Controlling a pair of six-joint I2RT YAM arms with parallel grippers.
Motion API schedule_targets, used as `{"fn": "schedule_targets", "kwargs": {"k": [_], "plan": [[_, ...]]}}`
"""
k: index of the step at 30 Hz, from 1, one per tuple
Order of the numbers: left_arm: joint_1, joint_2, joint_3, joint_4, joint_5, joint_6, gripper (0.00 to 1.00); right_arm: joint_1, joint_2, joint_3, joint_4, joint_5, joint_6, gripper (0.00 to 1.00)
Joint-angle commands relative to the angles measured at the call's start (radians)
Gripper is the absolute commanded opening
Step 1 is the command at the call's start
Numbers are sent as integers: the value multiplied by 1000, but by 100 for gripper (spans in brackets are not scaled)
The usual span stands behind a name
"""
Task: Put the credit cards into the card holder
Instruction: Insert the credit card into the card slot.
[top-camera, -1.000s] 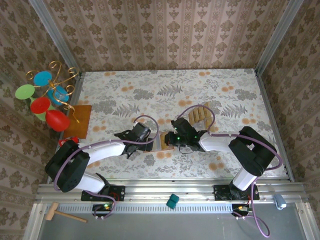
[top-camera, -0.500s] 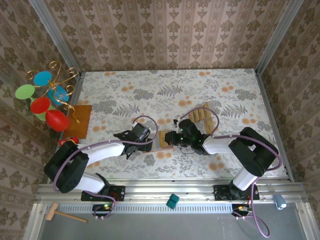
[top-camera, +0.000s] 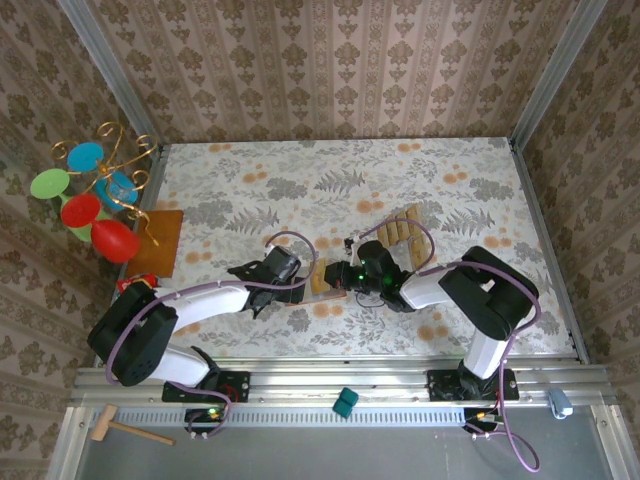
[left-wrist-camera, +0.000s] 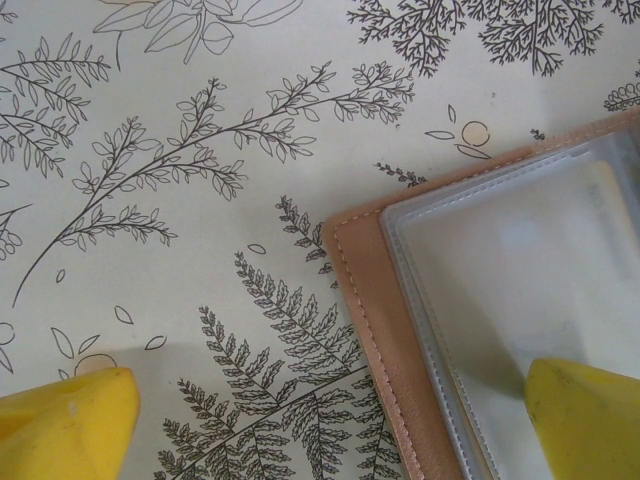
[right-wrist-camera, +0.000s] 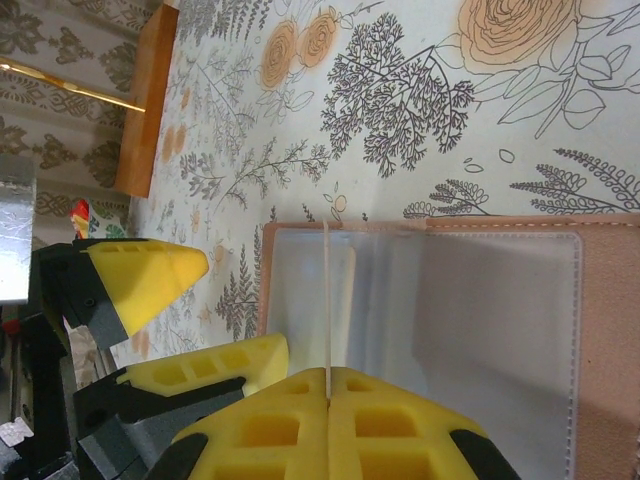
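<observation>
Sliding the credit card (right-wrist-camera: 327, 300) clenched in our right end effector (right-wrist-camera: 328, 388), we need a square entry. Our released left end effector (left-wrist-camera: 322, 425) should pin the card holder (right-wrist-camera: 606, 350).

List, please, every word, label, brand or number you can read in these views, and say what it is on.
None: there is no readable text here.
The holder is plain leather and clear plastic.
The loose cards are too small to tell.
The card in the right gripper is edge-on, its face hidden.
The tablecloth carries only leaf and flower prints.
</observation>
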Motion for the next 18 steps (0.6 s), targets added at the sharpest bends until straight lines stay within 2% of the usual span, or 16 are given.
{"fn": "schedule_targets", "kwargs": {"k": [1,18], "plan": [[-5,-8,-18,-42,-19,-12,100,-4,25,-10,64,-13,15,0],[-7,-3,-15,-41,-18,-12,100,-9,75,-32,144,-11,51,0]]}}
